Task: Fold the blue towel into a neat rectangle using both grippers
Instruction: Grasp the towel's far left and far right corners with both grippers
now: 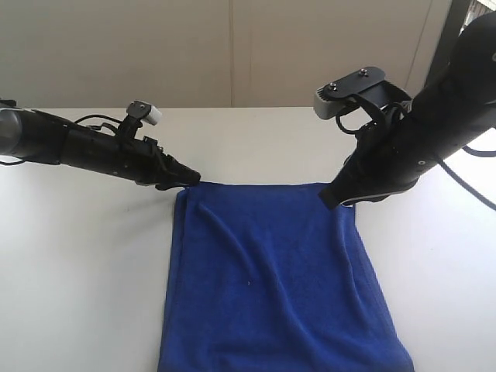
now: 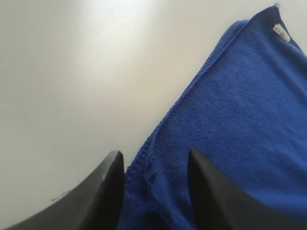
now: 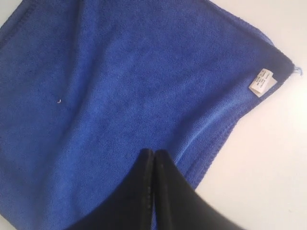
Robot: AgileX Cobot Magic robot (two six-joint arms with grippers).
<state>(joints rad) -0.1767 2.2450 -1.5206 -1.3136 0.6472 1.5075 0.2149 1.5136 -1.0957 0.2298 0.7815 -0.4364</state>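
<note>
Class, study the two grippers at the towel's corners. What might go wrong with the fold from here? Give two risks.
The left gripper stands open astride the blue towel's edge; closing shallow, it may catch only the hem and slip. The right gripper is shut over the cloth with no pinch visible, so one corner might lift alone and skew the fold.

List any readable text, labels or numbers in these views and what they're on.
Tag, white, sewn at a corner of the blue towel: dark print on it, too small and blurred to read in either wrist view.
Nothing else in any view carries readable text.
</note>
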